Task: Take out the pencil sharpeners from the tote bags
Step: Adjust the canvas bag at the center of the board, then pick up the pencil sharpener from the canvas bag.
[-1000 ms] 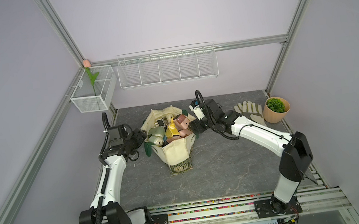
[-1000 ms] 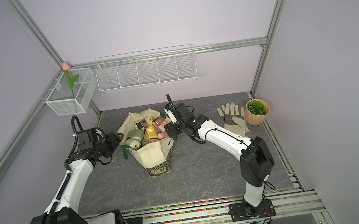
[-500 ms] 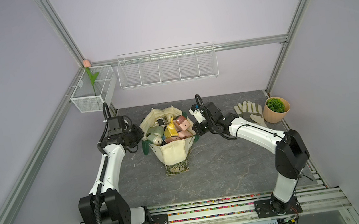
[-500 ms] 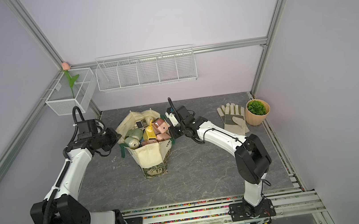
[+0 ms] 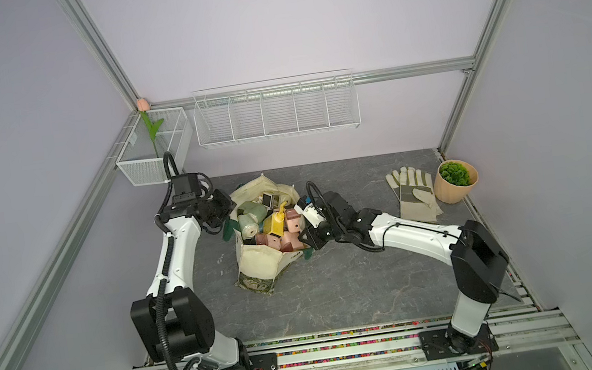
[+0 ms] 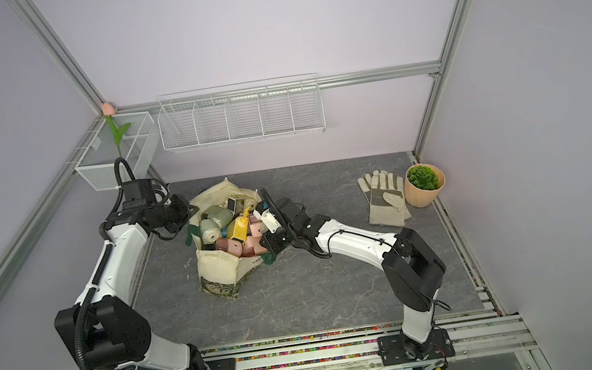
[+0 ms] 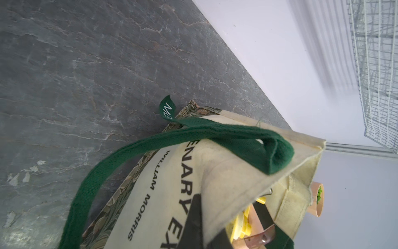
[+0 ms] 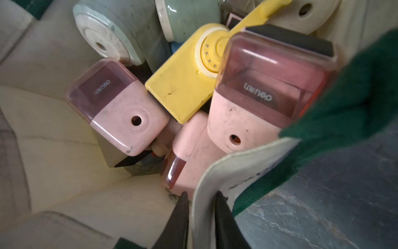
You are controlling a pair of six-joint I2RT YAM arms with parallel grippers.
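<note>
On the grey table (image 5: 338, 288), between the 2 arms, the cream tote bag (image 5: 260, 265) stands open, with pink, yellow and pale green pencil sharpeners (image 5: 273, 231) heaped inside it. The left gripper (image 5: 228, 212) pinches the canvas rim on its side; the right gripper (image 8: 202, 195) is at the opposite rim, just beside a green handle (image 8: 344, 97) — jaws partly open around the cloth.

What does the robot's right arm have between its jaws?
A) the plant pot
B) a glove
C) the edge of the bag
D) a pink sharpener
C: in the right wrist view the right gripper has its jaws partly open around the cream rim of the tote bag, while the pink sharpeners lie inside, not between the jaws.
</note>
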